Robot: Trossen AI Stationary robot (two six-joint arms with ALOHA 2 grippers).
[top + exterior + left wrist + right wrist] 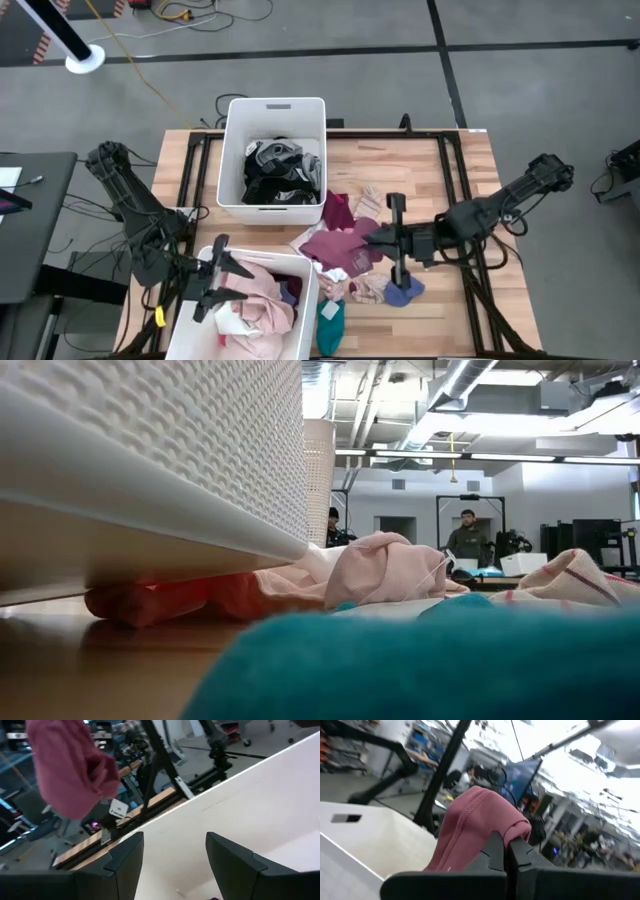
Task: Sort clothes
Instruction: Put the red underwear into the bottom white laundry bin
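A maroon garment is pinched between the closed fingers of the right gripper, at the middle of the table; in the right wrist view its hemmed fabric is seen bunched over the fingertips. In the high view the garment is seen draping from that gripper onto a loose pile of clothes on the wooden table, where pink, white, maroon and blue pieces are mixed. A teal garment is found at the near edge of the pile, just right of the near bin.

Pink and white clothes are contained in the near white bin at the left. Black, grey and white clothes are held in the far white bin.

The left gripper is positioned over the near bin, its fingers parted and nothing held between them; the bin's white wall is seen past them in the left wrist view.

From the low view, a pale pink garment and a red piece are seen beside the bin's textured wall, with teal fabric close in front. Two people are visible in the room beyond.
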